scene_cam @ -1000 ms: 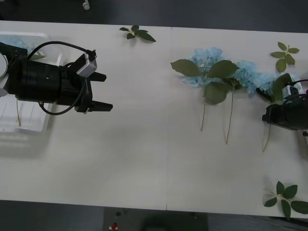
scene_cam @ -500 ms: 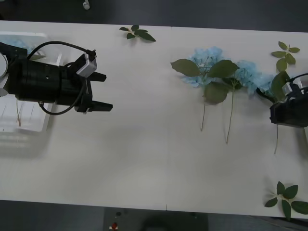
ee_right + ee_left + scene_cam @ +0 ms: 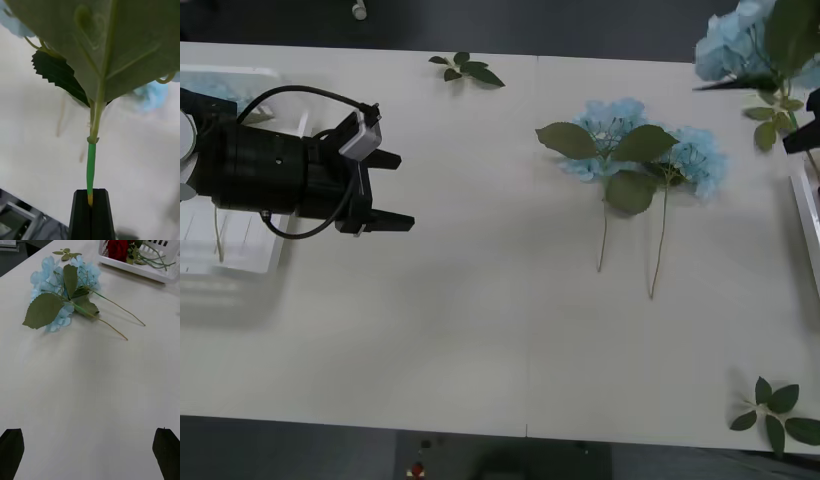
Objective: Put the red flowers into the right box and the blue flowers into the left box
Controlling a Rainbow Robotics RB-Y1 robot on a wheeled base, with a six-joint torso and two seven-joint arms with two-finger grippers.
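Two blue flowers (image 3: 635,158) flat on the table (image 3: 480,330), right end effector (image 3: 90,204) clamped on a third, left end effector (image 3: 395,190) spread apart.

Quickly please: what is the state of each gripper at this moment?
Left gripper: open, holding nothing, above the table beside the left box.
Right gripper: closed on the stem of a blue flower, lifted at the table's far right.

Front view looks down; wrist views sit low — both show the table (image 3: 480,330).

Even overhead light, soft shadows — near leaf (image 3: 112,41) blurred
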